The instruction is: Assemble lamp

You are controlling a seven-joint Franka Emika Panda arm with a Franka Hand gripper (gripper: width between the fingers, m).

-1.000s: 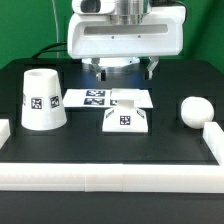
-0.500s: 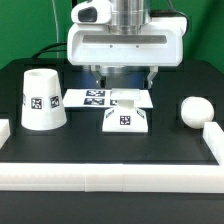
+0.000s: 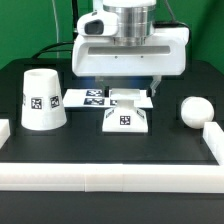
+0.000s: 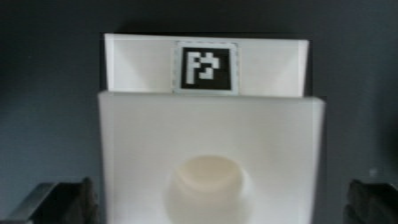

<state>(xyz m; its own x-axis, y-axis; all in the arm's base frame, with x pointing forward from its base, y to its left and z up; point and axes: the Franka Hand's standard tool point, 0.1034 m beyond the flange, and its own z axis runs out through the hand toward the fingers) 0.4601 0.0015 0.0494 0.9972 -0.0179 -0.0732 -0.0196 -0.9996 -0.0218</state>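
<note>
The tool (image 3: 127,86) hangs right over the base (image 3: 125,117), jaws spread wide and holding nothing. In the wrist view its dark fingertips (image 4: 63,203) sit one on each side of the white square, apparently clear of both flanks. That straddle looks like the set-up for a pinch across the base's two opposite sides. The low block sits flat on the black counter (image 3: 150,148), mid-scene and just near of the marker board (image 3: 84,97). Its round socket (image 4: 208,176) faces straight up into the wrist camera, and one tagged slope faces the near side. It's square, so there's no real long axis, only the socket line standing upright, which should suit taking a bulb from above. Off to the exterior view's right the bulb (image 3: 194,110) rests on the counter close to the right rail (image 3: 213,137), well apart from the base. Over on the exterior view's left the shade (image 3: 41,100) stands on its wide mouth, narrow end up and axis vertical, with a tag facing near. Both are parked out of the arm's way, I'd say, and the near rail (image 3: 110,176) closes off the front.
</note>
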